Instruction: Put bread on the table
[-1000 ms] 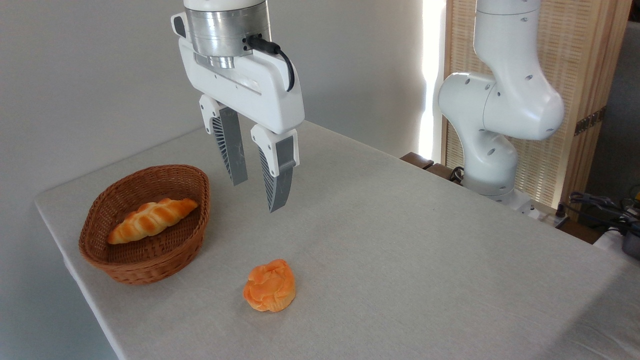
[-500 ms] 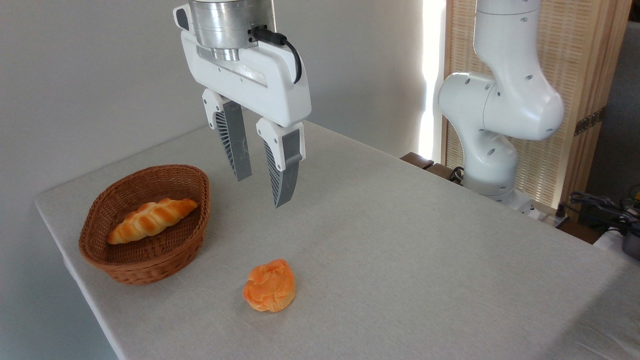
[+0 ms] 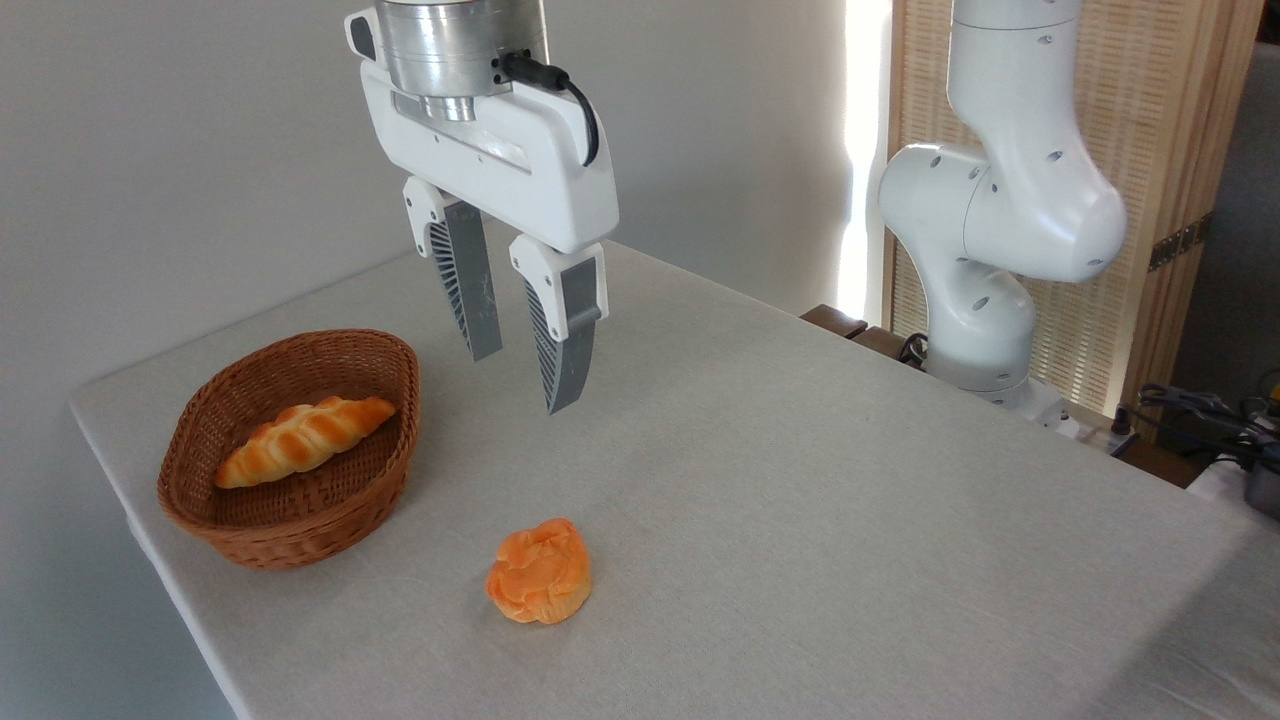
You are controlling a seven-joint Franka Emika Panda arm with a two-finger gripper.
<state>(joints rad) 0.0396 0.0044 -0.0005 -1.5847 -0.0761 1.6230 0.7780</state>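
The bread (image 3: pixel 540 585), a small round orange-golden bun with a folded top, rests on the light grey-beige table (image 3: pixel 800 480) near its front edge. My gripper (image 3: pixel 520 380) hangs high above the table, up and behind the bun and well apart from it. Its two grey ribbed fingers (image 3: pixel 560 350) point downward with a gap between them, open and holding nothing.
A brown oval wicker basket (image 3: pixel 240 540) stands at the left end of the table with a long braided golden roll (image 3: pixel 300 438) inside. The arm's white base (image 3: pixel 985 300) rises at the back right beside a slatted wooden screen (image 3: pixel 1150 150). Cables lie at the far right.
The gripper rose a little and shifted slightly right over the last second, then held nearly still. The bun and the basket have not moved.
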